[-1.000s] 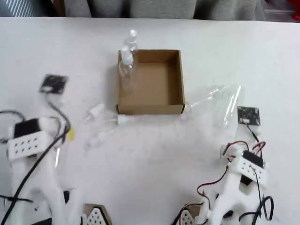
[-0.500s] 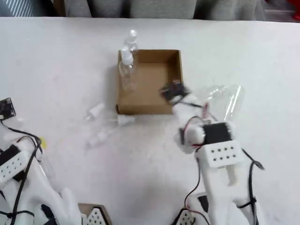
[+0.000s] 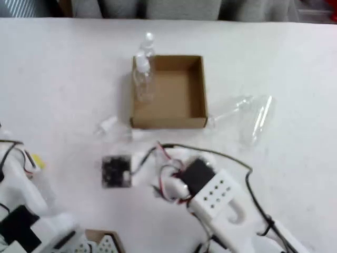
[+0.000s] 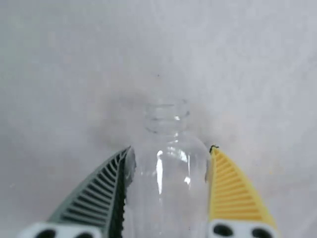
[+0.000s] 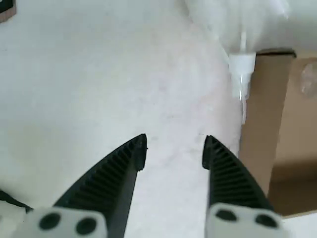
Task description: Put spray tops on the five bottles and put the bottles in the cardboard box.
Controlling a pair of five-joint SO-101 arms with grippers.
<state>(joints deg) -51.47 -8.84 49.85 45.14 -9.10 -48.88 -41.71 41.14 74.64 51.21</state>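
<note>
Swung across since half a second ago: right arm, from beside the right wall of the cardboard box [image 3: 168, 123] to the worktop [image 3: 63, 68] in front of the box's near-left corner. Left arm has drawn back toward the near-left edge.

Right gripper [image 5: 174, 139]: black ribbed jaws spread, nothing between them, over bare white worktop. Loose spray top [image 5: 241, 69], white, lies ahead of the jaws, just beside a corner of the box.

Left gripper [image 4: 170, 148]: one grey jaw, one yellow, pinching a clear bottle [image 4: 167, 116] by its body. Neck threaded and open. Bottle wall is see-through to the worktop behind it.

High view: box sits mid-worktop, open at the top, walls and floor plain brown. Topped bottle [image 3: 142, 79] stands upright at the box's left wall; second topped bottle [image 3: 149, 42] stands just behind the far-left corner. Cannot tell whether either is inside or just outside. Two lying bottles [image 3: 247, 113], clear, rest on the worktop right of the box, near its front-right corner. Second spray top [image 3: 108, 125] lies left of the front-left corner.
</note>
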